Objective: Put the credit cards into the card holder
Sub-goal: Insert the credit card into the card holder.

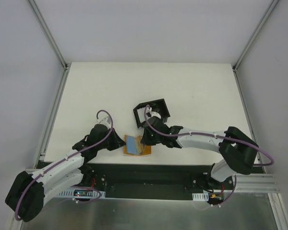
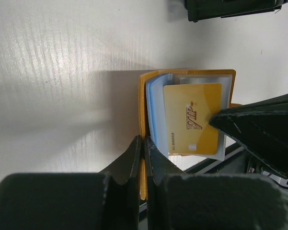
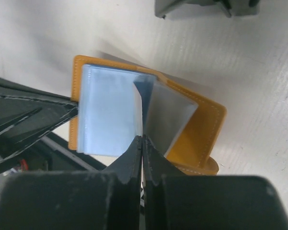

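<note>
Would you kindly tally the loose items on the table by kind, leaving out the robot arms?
Folding wallet: 1
Gold card: 1 in view, among the wallet's clear sleeves
Black card holder: 1
Total: 3

- The left arm [image 1: 62,167] and right arm [image 1: 201,138] were white with black joints.
- Purple cables [image 1: 104,111] looped along both.
- The left end effector [image 2: 143,140] and right end effector [image 3: 143,140] were black.

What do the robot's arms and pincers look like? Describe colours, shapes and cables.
The left arm and right arm have white links with black joints. A purple cable loops along each. The left pincer and right pincer are black and tapered.
</note>
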### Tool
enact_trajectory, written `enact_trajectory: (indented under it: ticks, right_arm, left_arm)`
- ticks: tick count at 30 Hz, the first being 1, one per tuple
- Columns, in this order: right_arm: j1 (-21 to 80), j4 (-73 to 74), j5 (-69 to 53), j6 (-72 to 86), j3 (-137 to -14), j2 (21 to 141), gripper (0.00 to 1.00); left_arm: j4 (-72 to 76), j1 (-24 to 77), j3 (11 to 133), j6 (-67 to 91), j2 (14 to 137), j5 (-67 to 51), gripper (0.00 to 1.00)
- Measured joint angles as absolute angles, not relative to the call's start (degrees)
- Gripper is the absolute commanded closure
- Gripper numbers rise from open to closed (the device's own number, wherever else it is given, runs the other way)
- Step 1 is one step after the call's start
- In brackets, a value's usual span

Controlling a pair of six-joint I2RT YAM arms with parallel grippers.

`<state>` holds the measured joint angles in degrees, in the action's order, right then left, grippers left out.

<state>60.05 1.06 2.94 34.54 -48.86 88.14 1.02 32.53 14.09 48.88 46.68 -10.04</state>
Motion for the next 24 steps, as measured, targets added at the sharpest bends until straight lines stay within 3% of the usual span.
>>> enact_trajectory:
  ticks: [24]
  right_arm:
    - [62.3,-0.45,5.43,36.67,-49.82,91.85,0.93]
  left_arm:
    - [1.04,32.51,13.13,48.9,47.24,-9.85,1.0]
